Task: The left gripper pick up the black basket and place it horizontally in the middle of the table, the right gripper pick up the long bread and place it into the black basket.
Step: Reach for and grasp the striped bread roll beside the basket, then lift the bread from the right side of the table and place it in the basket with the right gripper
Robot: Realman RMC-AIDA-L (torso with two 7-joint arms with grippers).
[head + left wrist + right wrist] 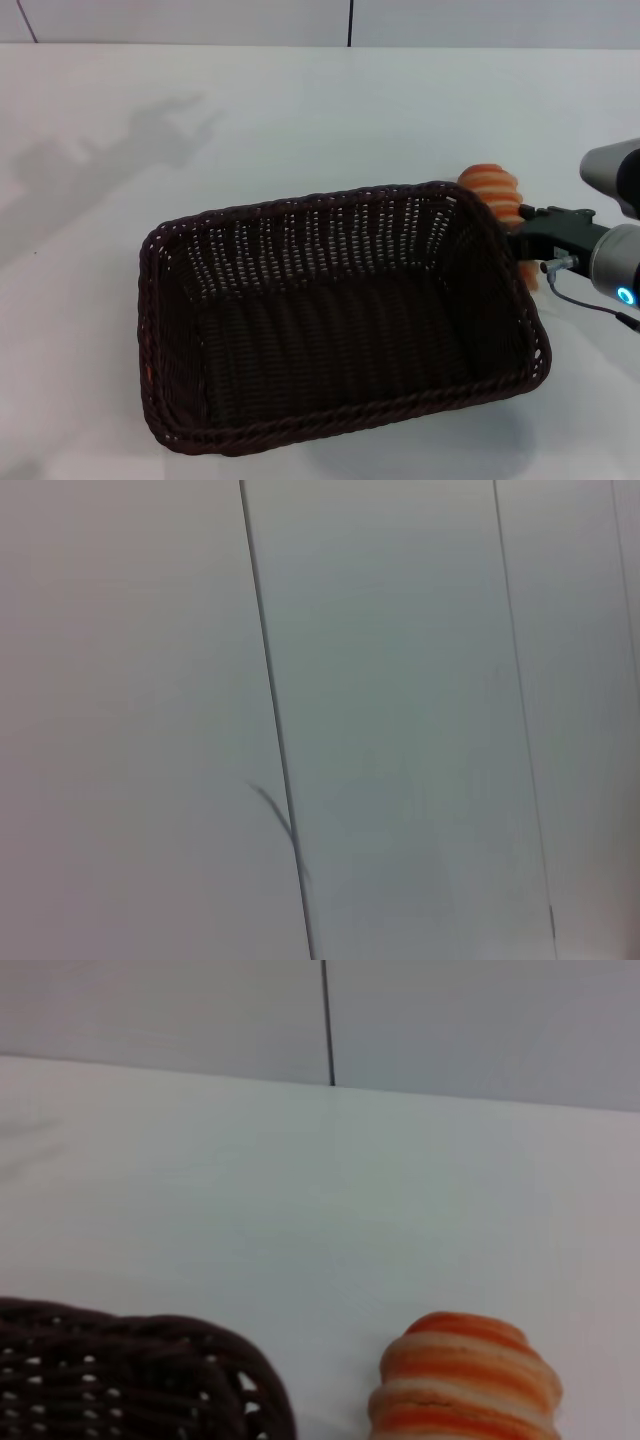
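The black basket [330, 320] lies lengthwise across the middle of the white table [300, 120], open side up and empty. The long bread [493, 190], striped orange and cream, is just outside the basket's right end. My right gripper [524, 233] reaches in from the right and sits across the bread's middle, close to the basket's rim. The right wrist view shows the bread's end [465, 1375] beside a basket corner [150, 1380]. The left gripper is out of view; its wrist view shows only wall panels.
A grey panelled wall [350, 20] runs along the table's far edge. A thin grey cable [590, 302] hangs under the right arm. Bare tabletop lies behind and to the left of the basket.
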